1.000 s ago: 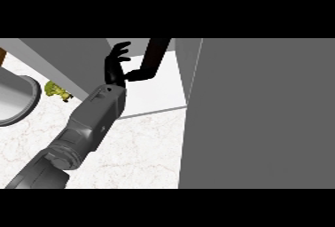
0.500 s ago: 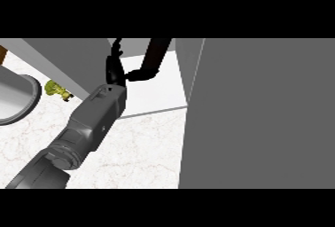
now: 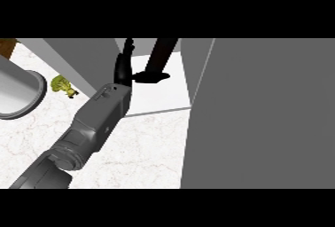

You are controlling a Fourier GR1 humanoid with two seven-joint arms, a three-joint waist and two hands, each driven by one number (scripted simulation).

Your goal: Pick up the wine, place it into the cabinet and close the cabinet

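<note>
Cabinet door (image 3: 262, 115) stands open, filling the counter's (image 3: 137, 150) right side. Cabinet floor (image 3: 160, 95) shows pale at the far edge. Big grey pot (image 3: 16, 95) at the counter's left edge; small green thing (image 3: 63, 85) beside it. My forearm (image 3: 98, 119) runs diagonally from the near left corner into the cabinet. Wine bottle (image 3: 160, 55) stands dark on the cabinet floor. My hand (image 3: 127, 71) is open beside its base, thumb across it. Glass, I judge: heavy, stiff, slick, breakable. Best held low on the body.

White marble counter (image 3: 141, 150), green item (image 3: 62, 85)
</note>
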